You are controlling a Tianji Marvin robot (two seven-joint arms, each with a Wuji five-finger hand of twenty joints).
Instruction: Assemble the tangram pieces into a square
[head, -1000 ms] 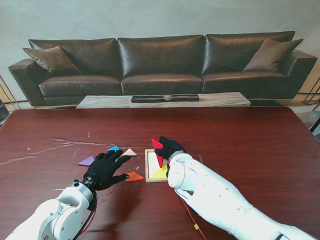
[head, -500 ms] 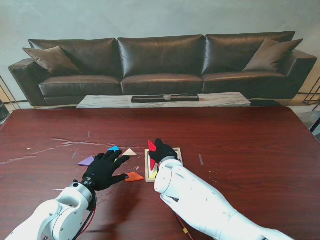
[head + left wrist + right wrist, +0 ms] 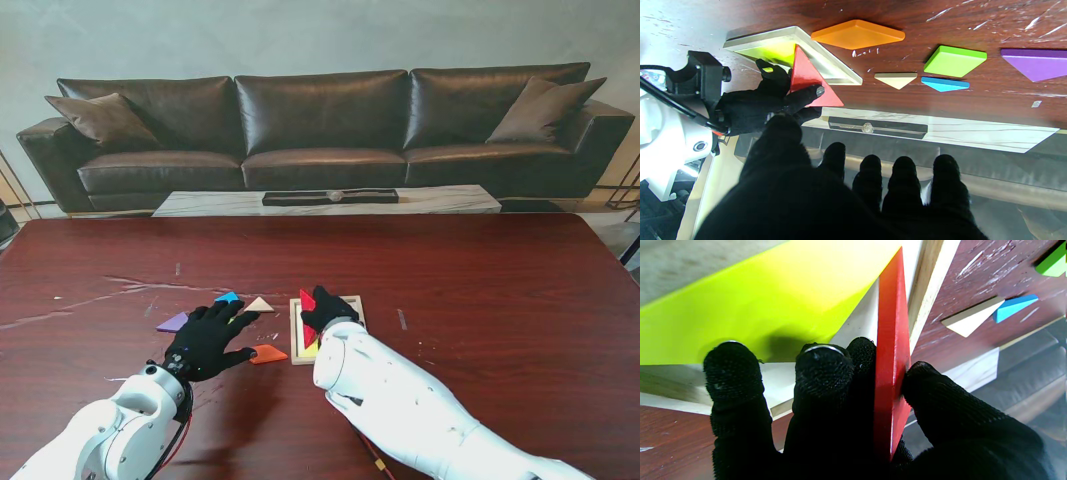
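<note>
The right hand (image 3: 322,307) is clamped on a red triangle (image 3: 892,350), thumb on one face, fingers on the other. The triangle stands on edge, tip down, over the left side of the wooden tray (image 3: 296,333), where a yellow triangle (image 3: 750,303) already lies flat. To seat, red likely needs tipping flat beside yellow. The left hand (image 3: 208,338) rests with fingers spread, holding nothing, among loose pieces (image 3: 955,60) left of the tray.
</note>
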